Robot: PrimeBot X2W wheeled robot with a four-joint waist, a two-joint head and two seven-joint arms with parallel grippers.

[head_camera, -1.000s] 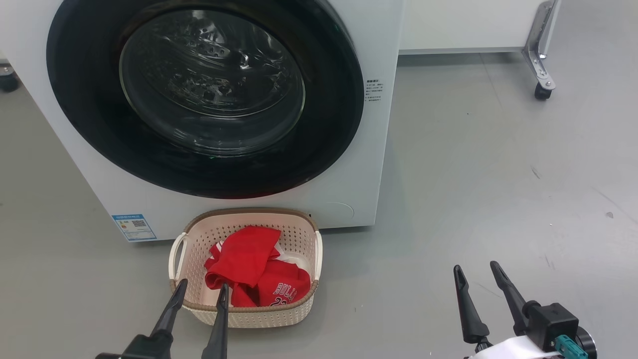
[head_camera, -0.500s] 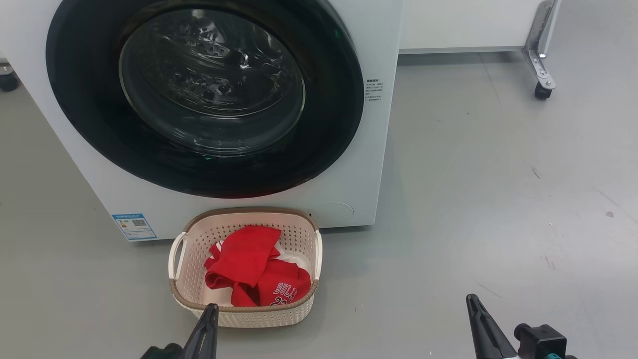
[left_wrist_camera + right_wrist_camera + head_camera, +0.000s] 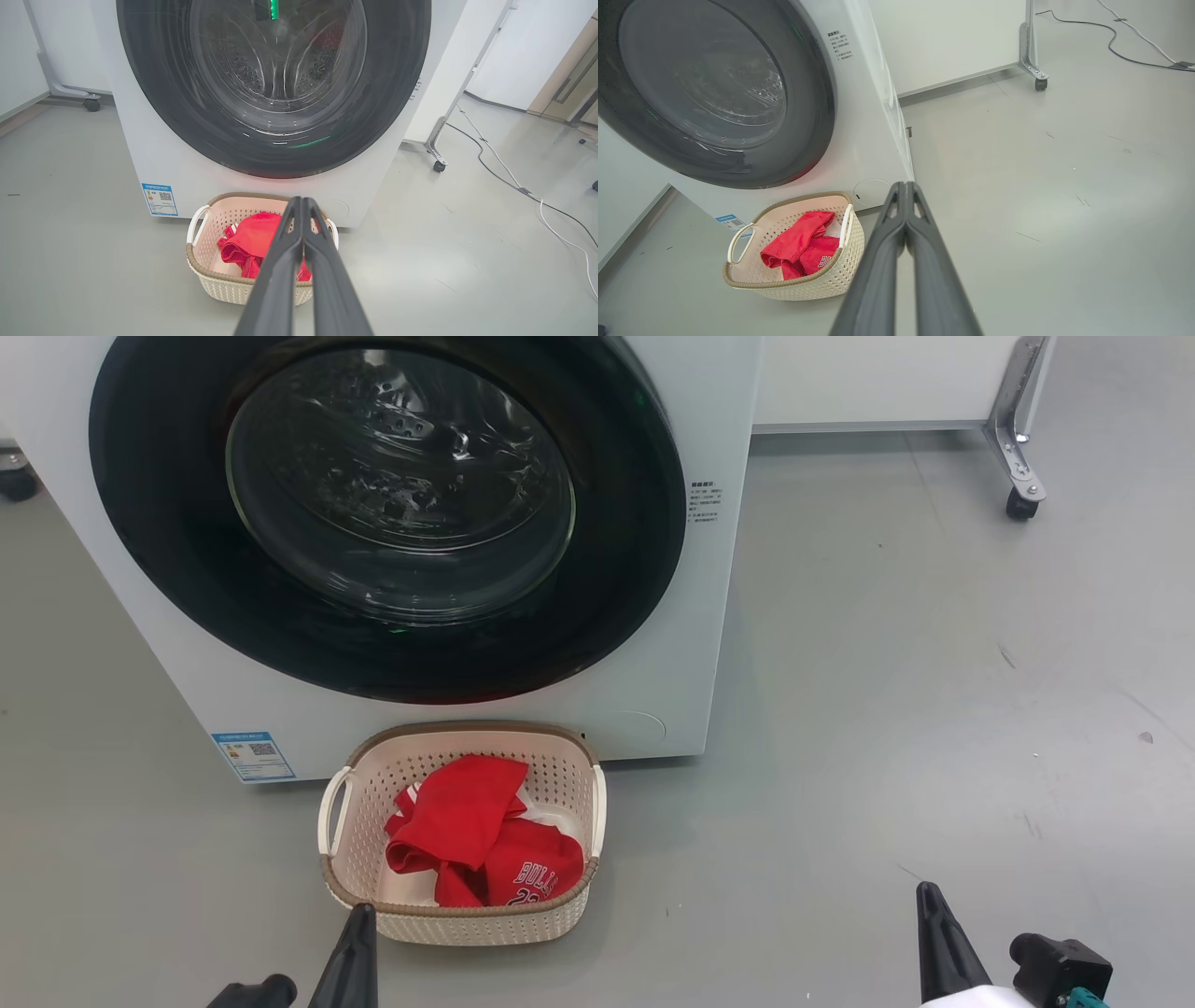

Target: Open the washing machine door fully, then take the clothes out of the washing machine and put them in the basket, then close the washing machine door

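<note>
— While the glossy black round washing machine door (image 3: 387,518) sits shut against the white washing machine (image 3: 644,691), where do we see the clothes (image 3: 467,835)?

— We see them crumpled, bright red, in the cream perforated basket (image 3: 560,773) with its brown woven rim, on the grey floor (image 3: 887,709) just before the machine. Fingers of our left gripper (image 3: 302,201) and right gripper (image 3: 905,185) press together, holding nothing.

Bright, even light; reflections on washing machine door (image 3: 387,513); soft shadows on floor (image 3: 934,663); wrist views bowed at edges.
</note>
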